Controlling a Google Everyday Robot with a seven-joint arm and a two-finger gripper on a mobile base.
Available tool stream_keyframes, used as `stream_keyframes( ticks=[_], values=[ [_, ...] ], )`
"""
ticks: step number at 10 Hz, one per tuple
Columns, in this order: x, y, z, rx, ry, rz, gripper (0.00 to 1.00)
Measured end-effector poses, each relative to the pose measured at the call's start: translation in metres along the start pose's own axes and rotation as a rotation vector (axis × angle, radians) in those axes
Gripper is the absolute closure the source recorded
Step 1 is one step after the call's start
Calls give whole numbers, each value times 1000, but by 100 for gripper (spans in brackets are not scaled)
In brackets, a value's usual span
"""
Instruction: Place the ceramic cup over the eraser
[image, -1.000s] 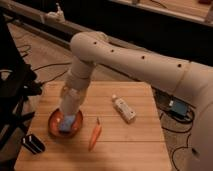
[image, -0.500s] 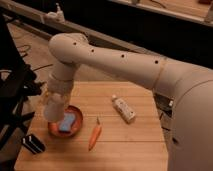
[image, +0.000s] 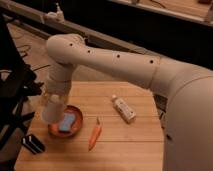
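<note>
The eraser (image: 34, 144) is a small black block with pale edge lines, lying at the front left corner of the wooden table (image: 130, 142). My arm bends down from the upper left, and the gripper (image: 50, 114) at its lower end hangs over the left rim of the orange plate (image: 75, 131), up and to the right of the eraser. A pale cylindrical shape at the arm's tip (image: 48, 107) may be the ceramic cup. I cannot tell it apart from the wrist.
A blue sponge-like pad (image: 67, 121) lies in the orange plate. A carrot (image: 95, 134) lies right of the plate, and a whitish bottle (image: 123, 108) lies further right. Dark frames and cables stand off the table's left side.
The arm's lower end has swung left, from above the middle of the plate to its left rim, closer to the eraser. The things on the table have not moved.
</note>
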Motion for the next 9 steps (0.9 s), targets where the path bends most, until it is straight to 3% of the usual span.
stream_keyframes(
  ticks=[2,5,9],
  values=[
    [-2,-11,20,-27,-25,-46,100],
    [-6,-28,46,-28,-68,-88,100],
    [-19,-52,57,-22,-86,-147,100]
  ],
)
